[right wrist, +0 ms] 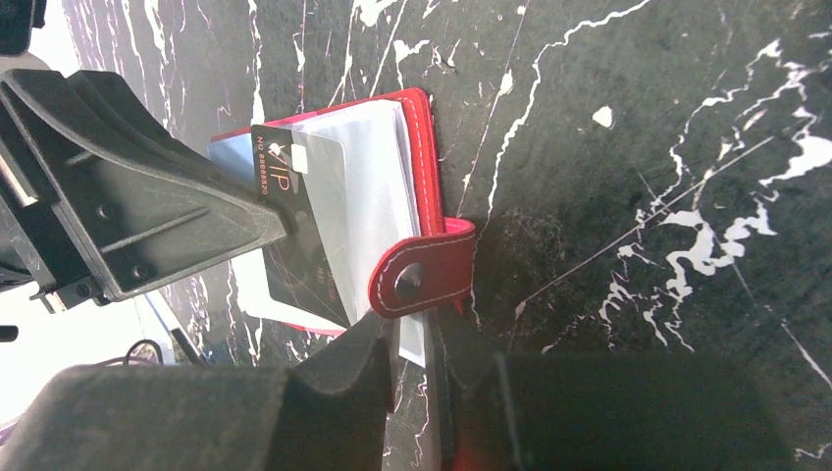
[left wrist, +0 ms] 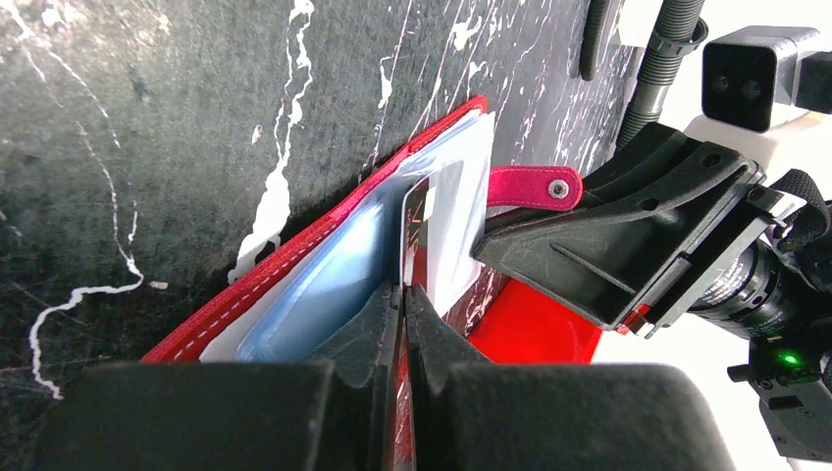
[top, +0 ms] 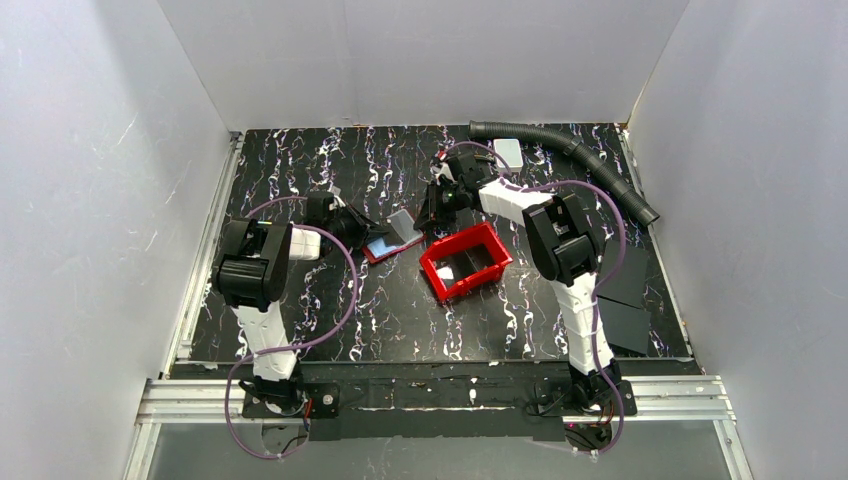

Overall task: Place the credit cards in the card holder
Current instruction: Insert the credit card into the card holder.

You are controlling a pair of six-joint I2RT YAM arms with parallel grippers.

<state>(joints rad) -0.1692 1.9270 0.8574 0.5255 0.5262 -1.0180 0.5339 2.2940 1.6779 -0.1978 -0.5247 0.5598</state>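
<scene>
Left gripper [left wrist: 404,302] fingers are pressed together on the long edge of a thin dark grey plastic VIP card [right wrist: 306,231], one of the credit cards. Card stands on edge with its leading end over the open pages of the small dark red folding card holder [right wrist: 424,123]. Edge-on so it can slide into a sleeve mouth, I'd guess. Not seated yet: most of it shows outside the clear sleeves.

Card holder lies open on the black marbled table [top: 300,160], mid-table between the two grippers. A pale blue card [left wrist: 319,285] looks already tucked into the leaf nearer the left arm.

Right gripper [right wrist: 412,339] is nipped narrow on the free edge of the clear sleeve pages, just beside the red snap tab [right wrist: 422,280]. Likely there to stop the holder sliding and to fan a pocket open. Can't tell which sleeve it has.

Bright red plastic bin [top: 455,243] sits just beside the holder on the right-arm side. White boxy block [top: 508,152] and grey ribbed hose [top: 560,140] are at the far edge, flat black sheets [top: 625,300] well apart at right.

Risk: card tip snagging a sleeve lip.
</scene>
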